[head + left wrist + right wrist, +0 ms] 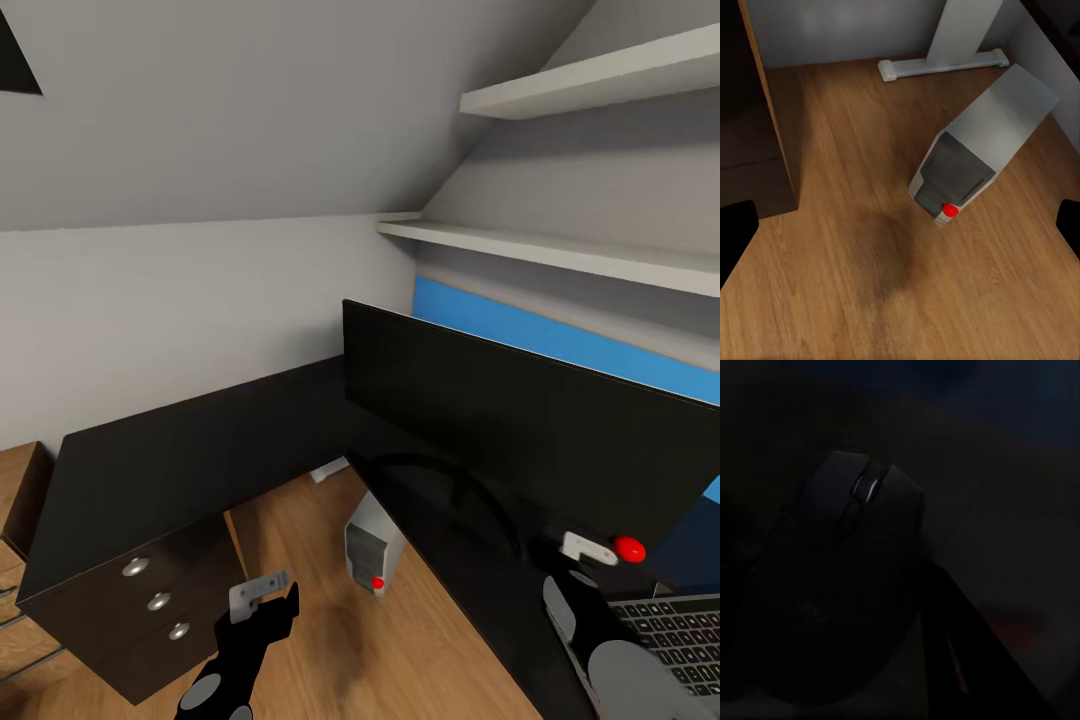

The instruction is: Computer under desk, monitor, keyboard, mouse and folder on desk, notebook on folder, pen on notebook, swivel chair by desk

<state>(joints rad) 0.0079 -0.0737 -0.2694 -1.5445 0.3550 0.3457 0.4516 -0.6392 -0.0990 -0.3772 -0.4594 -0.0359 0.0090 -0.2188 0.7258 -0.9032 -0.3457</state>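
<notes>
The black monitor [520, 430] stands on the dark desk [470, 560], and the keyboard [680, 640] lies in front of it at the lower right. On the wood floor under the desk stands the grey computer tower [372, 548] [979, 150], tilted, with a red button. My left gripper [265, 603] hangs open above the floor, short of the tower, its fingertips [736, 232] far apart. My right gripper [590, 565] is low over the desk by the monitor's foot. The black mouse [844, 585] sits very close in the dark right wrist view, seemingly held between the fingers.
A dark drawer cabinet [130, 560] with round knobs stands left of my left arm. A white desk foot [941, 66] lies on the floor behind the tower. A small red rounded thing [629, 548] shows beside my right gripper. White shelves [560, 250] hang above the desk.
</notes>
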